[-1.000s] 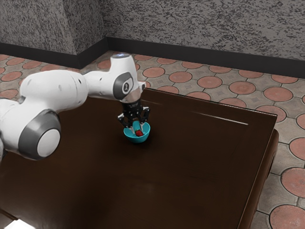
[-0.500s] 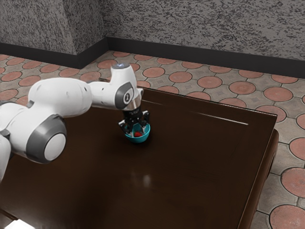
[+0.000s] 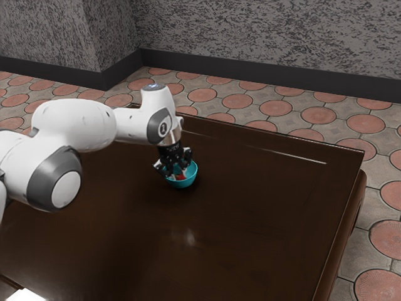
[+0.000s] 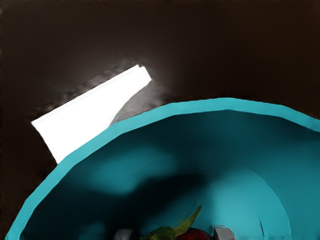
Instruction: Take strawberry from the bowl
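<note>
In the exterior view my gripper [image 3: 177,175] reaches down into the teal bowl [image 3: 184,184], its fingers apart. The red strawberry [image 3: 181,177] lies low in the bowl, partly hidden by the gripper. From the wrist view, both fingertips of the gripper [image 4: 173,233] stand inside the bowl [image 4: 227,104], one on each side of the strawberry [image 4: 196,235] and its green leaves. One fingertip is right against the red fruit; a small gap shows between the other and the leaves.
The bowl stands on a dark brown table [image 3: 250,219], toward its far side. A bright white patch [image 4: 90,117] lies beside the bowl's rim in the wrist view. Another white patch [image 3: 25,295] is at the exterior view's lower left corner.
My hand first came down into the bowl, then shifted slightly toward the exterior view's left and tilted. The bowl has stayed in place.
</note>
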